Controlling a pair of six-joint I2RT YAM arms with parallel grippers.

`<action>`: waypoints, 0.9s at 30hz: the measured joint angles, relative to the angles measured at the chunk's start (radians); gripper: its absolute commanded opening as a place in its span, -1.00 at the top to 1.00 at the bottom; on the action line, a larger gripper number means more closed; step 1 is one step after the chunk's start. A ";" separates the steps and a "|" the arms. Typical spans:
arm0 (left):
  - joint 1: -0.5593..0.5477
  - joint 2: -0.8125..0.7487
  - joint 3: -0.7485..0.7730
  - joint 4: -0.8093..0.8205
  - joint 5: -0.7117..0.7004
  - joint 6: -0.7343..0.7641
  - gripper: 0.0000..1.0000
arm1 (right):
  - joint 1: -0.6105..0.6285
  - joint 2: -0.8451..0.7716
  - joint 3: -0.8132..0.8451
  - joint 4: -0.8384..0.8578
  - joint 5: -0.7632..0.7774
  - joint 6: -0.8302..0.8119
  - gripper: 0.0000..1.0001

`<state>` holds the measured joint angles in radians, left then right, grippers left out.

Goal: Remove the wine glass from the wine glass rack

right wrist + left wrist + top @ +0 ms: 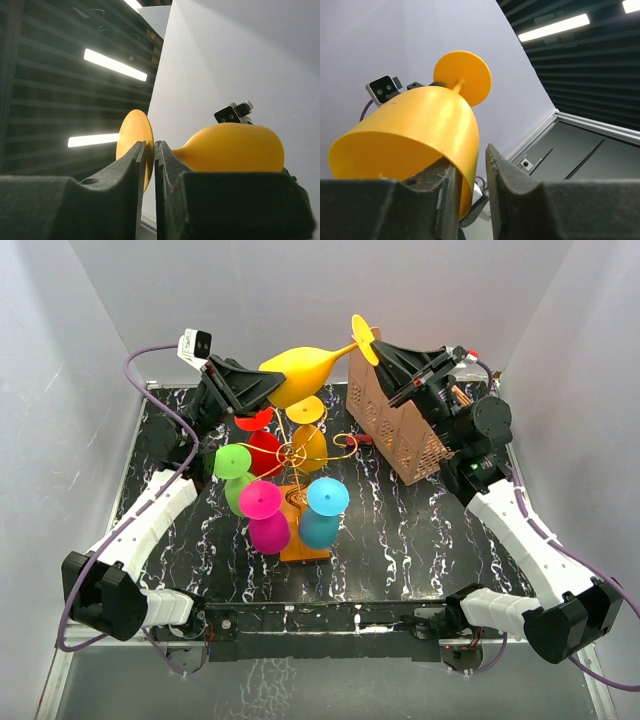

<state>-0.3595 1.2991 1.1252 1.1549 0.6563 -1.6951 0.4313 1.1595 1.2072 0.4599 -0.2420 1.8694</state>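
Observation:
A yellow wine glass [300,368] lies sideways in the air above the gold wire wine glass rack [293,452], clear of its arms. My right gripper [385,350] is shut on the glass's round foot [131,140], and the bowl [235,147] shows beyond it. My left gripper [265,388] straddles the bowl's rim [415,130]. One finger is inside the bowl. The other finger [510,185] is outside, with a visible gap to the wall, so the left gripper [470,165] is open. The rack's orange base [305,540] rests on the table.
Red [262,450], green [233,465], pink [265,515], blue [323,512] and orange [308,430] glasses hang on the rack. A salmon-pink lattice crate [395,425] stands at the back right under the right arm. White walls enclose the black marbled table [400,540].

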 measured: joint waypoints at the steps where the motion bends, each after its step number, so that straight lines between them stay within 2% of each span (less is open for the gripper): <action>1: -0.003 -0.002 0.000 -0.007 -0.006 0.003 0.64 | 0.000 0.000 -0.009 0.001 -0.001 0.002 0.60; 6: -0.004 -0.009 -0.006 -0.026 -0.019 0.020 0.92 | 0.000 0.000 -0.040 0.001 0.001 -0.013 0.24; 11: -0.007 -0.062 -0.013 -0.106 -0.024 0.089 0.96 | 0.000 -0.019 -0.074 -0.044 0.026 -0.092 -0.09; 14: -0.007 -0.124 -0.012 -0.219 -0.027 0.190 0.96 | 0.000 -0.070 -0.111 -0.084 0.064 -0.159 -0.25; 17: -0.007 -0.186 0.023 -0.386 -0.041 0.322 0.93 | 0.000 -0.128 -0.137 -0.132 0.115 -0.241 -0.29; 22: -0.007 -0.263 0.183 -0.735 -0.113 0.619 0.96 | 0.000 -0.207 -0.158 -0.222 0.217 -0.399 -0.29; 27: -0.009 -0.360 0.315 -1.078 -0.340 0.914 1.00 | 0.000 -0.243 -0.158 -0.303 0.306 -0.542 -0.29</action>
<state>-0.3687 0.9394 1.4403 0.0772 0.3168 -0.7811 0.4316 0.9161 1.0489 0.1574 0.0643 1.3270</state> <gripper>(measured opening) 0.057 0.644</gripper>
